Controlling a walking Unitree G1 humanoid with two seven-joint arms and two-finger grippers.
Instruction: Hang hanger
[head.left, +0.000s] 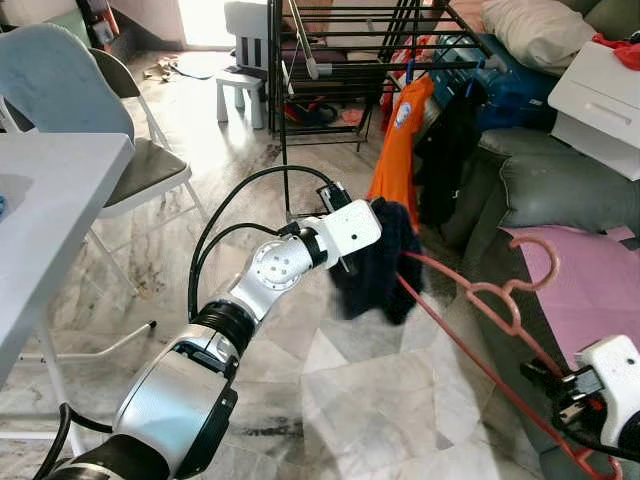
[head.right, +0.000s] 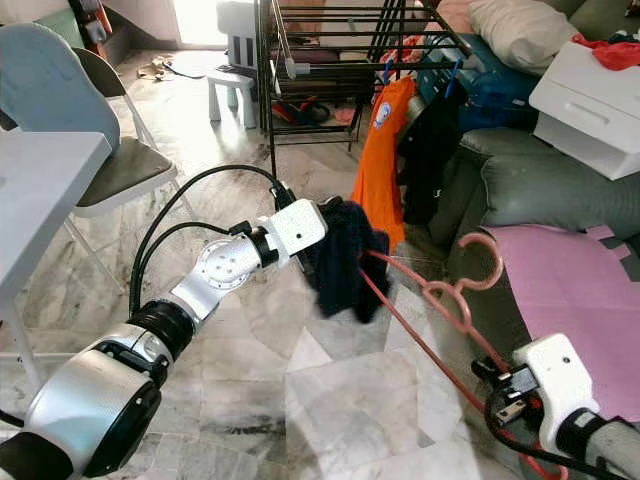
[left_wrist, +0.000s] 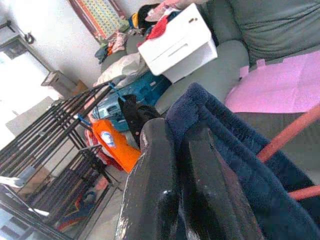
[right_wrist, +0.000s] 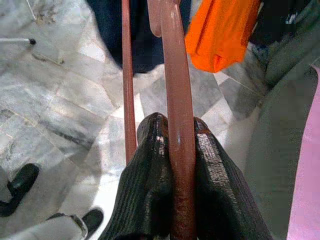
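Right tool (right_wrist: 172, 150) grips pink hanger (head.left: 500, 300) over marble floor (head.left: 380, 400).

- Middle: bare marble floor (head.left: 380, 400) lies open between the two arms; a gripper could pass low here.
- Crossing that gap: the red hanger (head.left: 470, 330), slanting from the right gripper (right_wrist: 175, 145) near right up to the dark blue garment (head.left: 378, 262) pinched by the left gripper (left_wrist: 177, 150).
- Far middle: black drying rack (head.left: 340, 60) blocks the way, with an orange shirt (head.left: 400, 150) and a black garment (head.left: 448, 150) hanging at its right end.
- Right: grey sofa (head.left: 560, 190) with a pink cover (head.left: 600, 290) closes that side; a white box (head.left: 600, 100) sits above it.
- Left: white table (head.left: 50, 200) and a folding chair (head.left: 110, 150) crowd the near-left side.
- Far left: open floor runs past the chair toward a small white stool (head.left: 240, 95).
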